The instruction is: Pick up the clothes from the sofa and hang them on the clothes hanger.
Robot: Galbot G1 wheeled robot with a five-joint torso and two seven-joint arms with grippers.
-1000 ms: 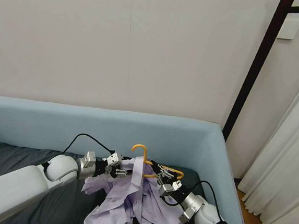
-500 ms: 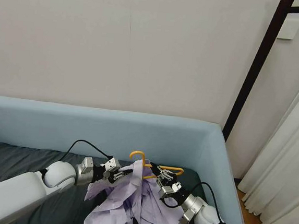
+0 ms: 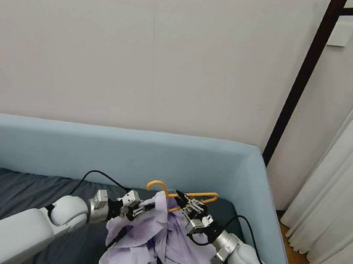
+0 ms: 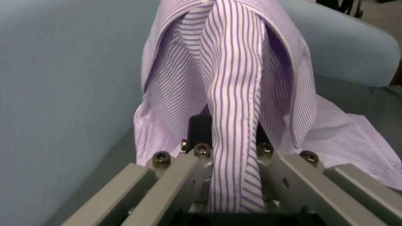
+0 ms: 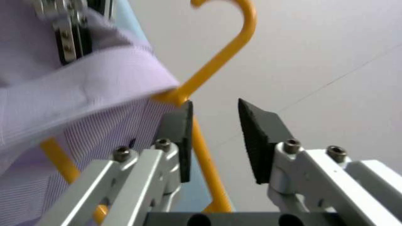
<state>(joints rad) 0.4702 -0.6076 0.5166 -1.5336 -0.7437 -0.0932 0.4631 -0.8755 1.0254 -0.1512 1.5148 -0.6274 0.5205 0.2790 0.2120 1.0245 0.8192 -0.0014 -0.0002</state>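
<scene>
Left gripper [image 3: 140, 209]: clenched on the striped purple shirt [image 3: 154, 241]. In the left wrist view the shirt's front band [image 4: 234, 141] runs straight down between my fingers [image 4: 168, 165], with the rest of the cloth draped beyond them.

Right gripper [image 3: 190, 213]: released, just beside the left one, under the yellow hanger [image 3: 190, 195]. In the right wrist view the fingers stand apart; the hanger's rod [image 5: 202, 141] lies against one pad [image 5: 184, 136] and bare wall shows through the gap.

Shirt: bunched between both grippers, its collar end over the hanger, its lower folds lying on the sofa's dark seat [image 3: 10, 191].

Hanger: tilted, hook [image 3: 153, 183] pointing toward my left.

Behind: light blue sofa back [image 3: 100, 150], then plain wall [image 3: 170, 57].
</scene>
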